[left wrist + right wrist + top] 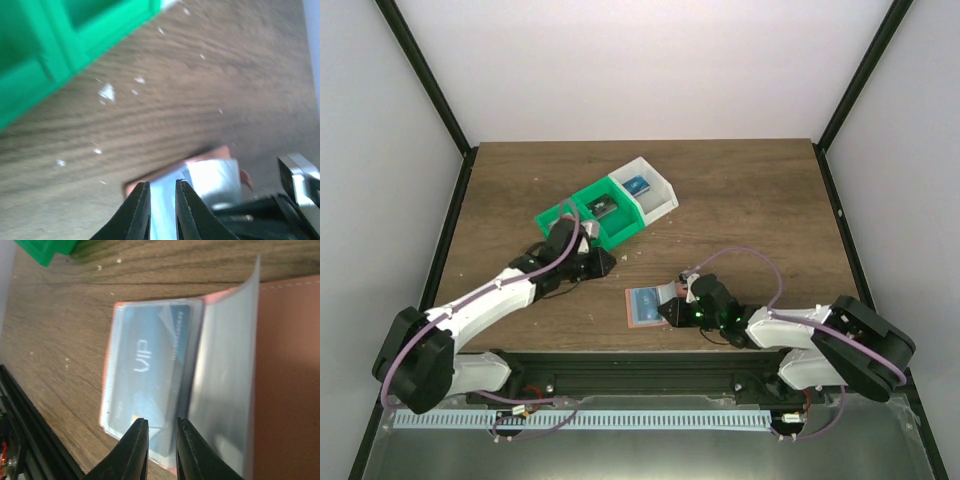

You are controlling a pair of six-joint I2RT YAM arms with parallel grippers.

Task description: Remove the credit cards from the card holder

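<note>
Right jaws: nearly together, only a slim gap, fingertips (136,450) low over the near edge of the card (150,365). Cannot tell whether they pinch anything or merely hover; nothing is plainly clamped. Card is blue-grey, marked "VIP", and sits fully inside a clear sleeve (109,390) on the open holder (287,365). Just beside the tips a second clear leaf (225,355) stands up off the salmon-brown cover. Other cards can be made out in the green-and-white bin. Left jaws: likewise almost closed, nothing between them, fingertips (137,210) aimed toward the holder with bare wood below. In the overhead view the left arm sits near the green-and-white bin (625,230), apart from the holder. The holder lies flat and open on the table (750,200), close to the near edge and right against the right arm's tip. Judged step: getting at the card; it is not out yet. Risks from here: the card shows no free edge outside its sleeve, so a pinch may take sleeve and card together and lift or drag the whole holder, since nothing pins it down. With the gap this narrow, the tips could also skate over the slick plastic and shove the holder toward the near edge. The upright leaf may flop back over the card or snag on a finger. The left arm looks too far off to steady anything as it stands.
</note>
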